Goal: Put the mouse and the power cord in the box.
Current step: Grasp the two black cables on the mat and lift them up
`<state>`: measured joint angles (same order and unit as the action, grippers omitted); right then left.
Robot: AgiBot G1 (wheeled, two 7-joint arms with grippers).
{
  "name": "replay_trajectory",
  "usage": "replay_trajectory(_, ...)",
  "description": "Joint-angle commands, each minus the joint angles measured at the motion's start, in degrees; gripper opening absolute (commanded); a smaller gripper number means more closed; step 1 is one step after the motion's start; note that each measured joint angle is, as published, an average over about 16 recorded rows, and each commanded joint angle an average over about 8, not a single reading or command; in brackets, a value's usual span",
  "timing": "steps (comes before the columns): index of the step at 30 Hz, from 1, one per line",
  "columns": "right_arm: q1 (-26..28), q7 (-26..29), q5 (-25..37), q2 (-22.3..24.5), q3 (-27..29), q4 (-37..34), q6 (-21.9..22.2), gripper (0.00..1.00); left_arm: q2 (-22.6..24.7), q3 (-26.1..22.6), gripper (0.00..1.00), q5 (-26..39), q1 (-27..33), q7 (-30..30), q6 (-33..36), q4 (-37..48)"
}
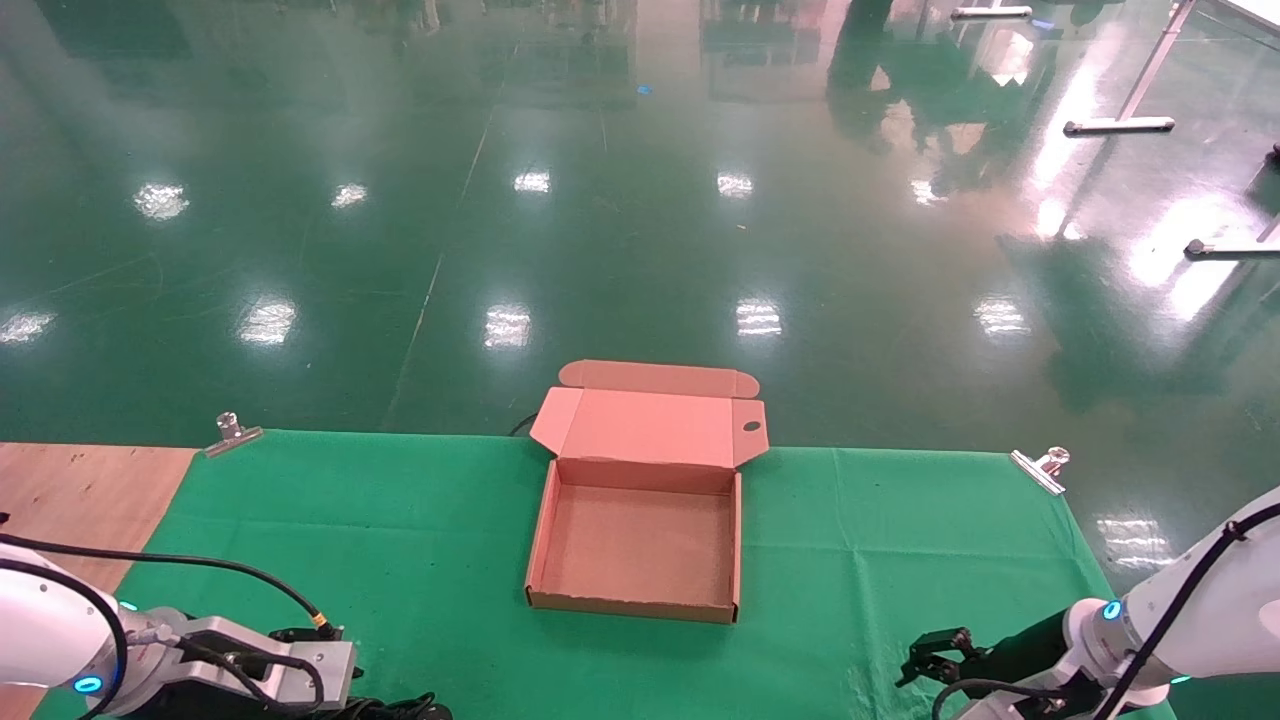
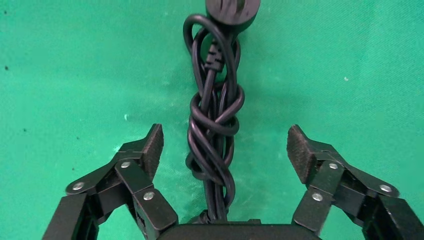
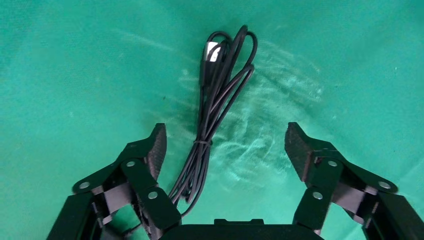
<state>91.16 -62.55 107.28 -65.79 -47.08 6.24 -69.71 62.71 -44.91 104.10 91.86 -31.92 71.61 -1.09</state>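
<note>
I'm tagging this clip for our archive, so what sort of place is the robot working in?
Probably a large lab or factory hall used for robot trials. A wide glossy green floor reflects ceiling lights, metal stand legs sit on it, and the green cloth under the box is fixed with clips.

No readable text, labels, brands, numbers or signs anywhere. Shallow pinkish-brown cardboard mailer box [image 1: 640, 545]: bare inside, small dark oval mark on the open lid's right side flap. Coiled thick black power cord bundle [image 2: 214, 125]: plug moulding shows no legible marks. Bundled thin black mouse cable [image 3: 212, 115]: small pale spot near its connector end, too small to read. Green cloth [image 1: 400, 560]: unmarked.
</note>
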Motion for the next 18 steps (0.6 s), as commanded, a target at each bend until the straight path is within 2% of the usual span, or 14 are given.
replay_trajectory(1, 0.4, -0.6, 0.0, 0.0, 0.0, -0.7, -0.1, 0.00, 0.1, 0.0, 0.00, 0.0, 0.1, -0.1, 0.2, 0.2)
replay_trajectory(18, 0.5, -2.9, 0.2, -0.4, -0.1, -4.4, -0.5, 0.00, -0.5, 0.3, 0.00, -0.4, -1.1, -0.8, 0.3, 1.1)
